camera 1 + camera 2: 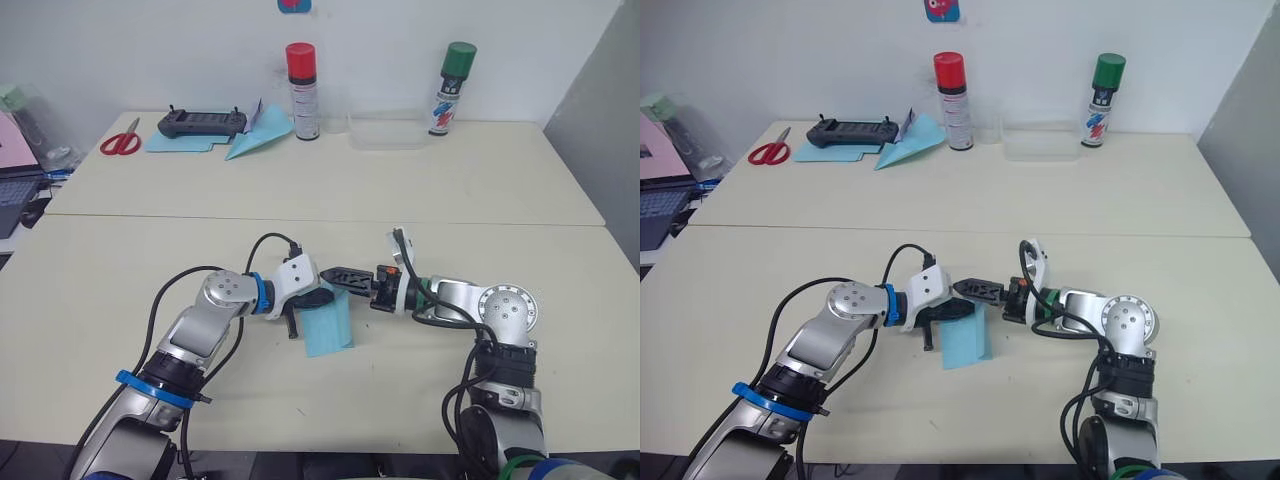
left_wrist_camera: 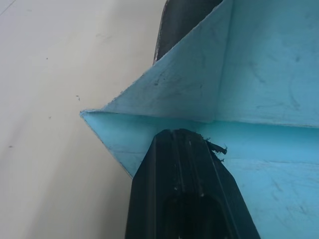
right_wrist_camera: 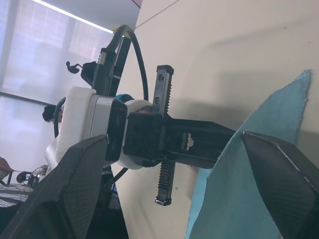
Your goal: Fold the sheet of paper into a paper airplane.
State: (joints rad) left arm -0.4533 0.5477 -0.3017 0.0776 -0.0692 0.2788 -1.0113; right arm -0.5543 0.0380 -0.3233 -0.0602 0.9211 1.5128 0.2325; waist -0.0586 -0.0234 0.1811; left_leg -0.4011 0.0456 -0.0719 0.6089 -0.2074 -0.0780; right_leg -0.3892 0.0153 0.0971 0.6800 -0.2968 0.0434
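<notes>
Sheet of paper (image 1: 328, 326): light blue, partly folded, lower centre of the left eye frame, on the near cream table (image 1: 120, 270) between both grippers; one flap lifted off the tabletop.
Handling: judged very light, thin, floppy; holds a crease but likely to tear or crumple under a hard pinch; prone to slide on the smooth tabletop.
Where to take hold: judged best at a folded edge or crease, where the layers are stiffer, not mid-panel.
Left gripper (image 1: 312, 301): left of centre, fingers closed on the sheet's left portion; left wrist view has one black finger (image 2: 187, 184) pressed onto the blue surface beside a raised crease.
Right gripper (image 1: 337, 276): centre of frame, at the sheet's upper edge; right wrist view has two fingers spread wide, the paper rising between them, nothing pinched.
Left wrist view adds: scuffed paper surface and sharp fold corner, unseen from the head.
Right wrist view adds: the left gripper's toothed rack beyond the paper.
Far table, upper frame: red scissors (image 1: 121, 140), black controller (image 1: 202, 123), teal paper dart (image 1: 257, 136), red-capped spray can (image 1: 302, 90), clear tray (image 1: 387, 130), green-capped spray can (image 1: 451, 88).
</notes>
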